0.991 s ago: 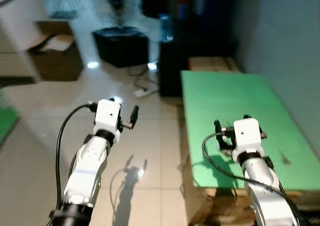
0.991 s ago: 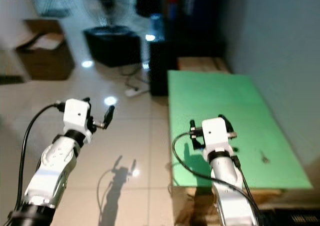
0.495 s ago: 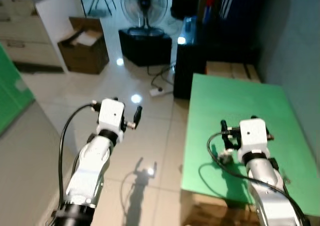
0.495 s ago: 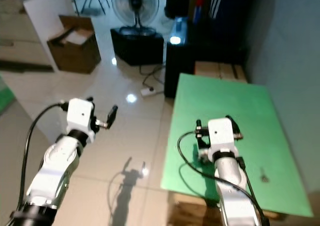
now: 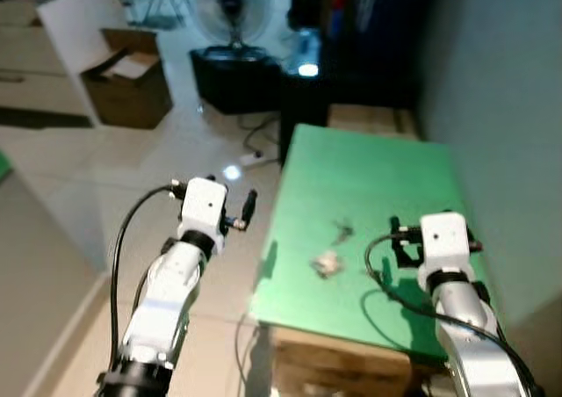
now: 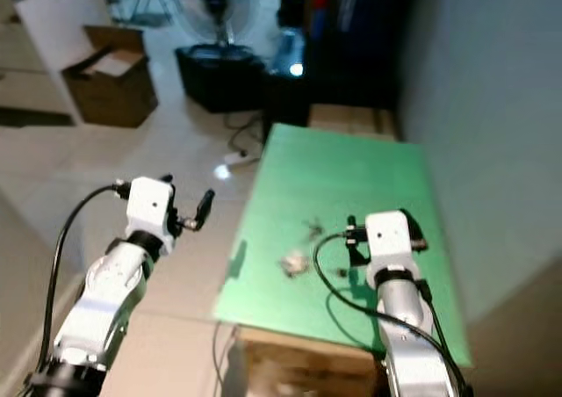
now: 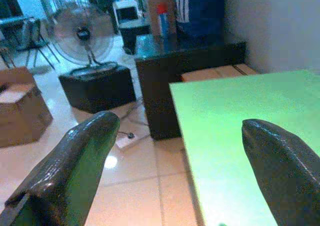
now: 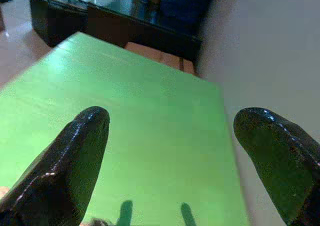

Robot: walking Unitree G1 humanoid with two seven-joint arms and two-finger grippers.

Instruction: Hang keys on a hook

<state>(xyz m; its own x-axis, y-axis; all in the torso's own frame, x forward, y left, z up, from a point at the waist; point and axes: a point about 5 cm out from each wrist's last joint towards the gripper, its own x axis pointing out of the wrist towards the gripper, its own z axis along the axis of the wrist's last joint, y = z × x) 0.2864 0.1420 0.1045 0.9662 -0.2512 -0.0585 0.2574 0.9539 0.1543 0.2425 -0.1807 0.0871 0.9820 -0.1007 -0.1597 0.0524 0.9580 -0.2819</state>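
Observation:
A small dark bunch of keys (image 5: pixel 341 231) lies on the green table (image 5: pixel 369 169), near its middle. A pale crumpled object (image 5: pixel 326 263) rests just nearer to me on the same top. My right gripper (image 5: pixel 397 239) hovers over the table's near right part, to the right of both items, and the right wrist view has it open (image 8: pixel 170 116) with nothing between the fingers. My left gripper (image 5: pixel 248 205) is held up over the floor, just off the table's left edge. It is open too (image 7: pixel 177 123) and holds nothing.
A grey wall (image 5: pixel 500 107) runs along the table's right side. Beyond the table's far end stand a black cabinet (image 5: pixel 303 90) and a low wooden box (image 5: pixel 369 118). A fan (image 5: pixel 230 10), a cardboard box (image 5: pixel 127 81) and a power strip (image 5: pixel 250 158) occupy the tiled floor to the left.
The camera has swung, so the green table now sits more centrally and the keys and pale object lie between the grippers. Both arms keep the same raised pose, fingers apart.

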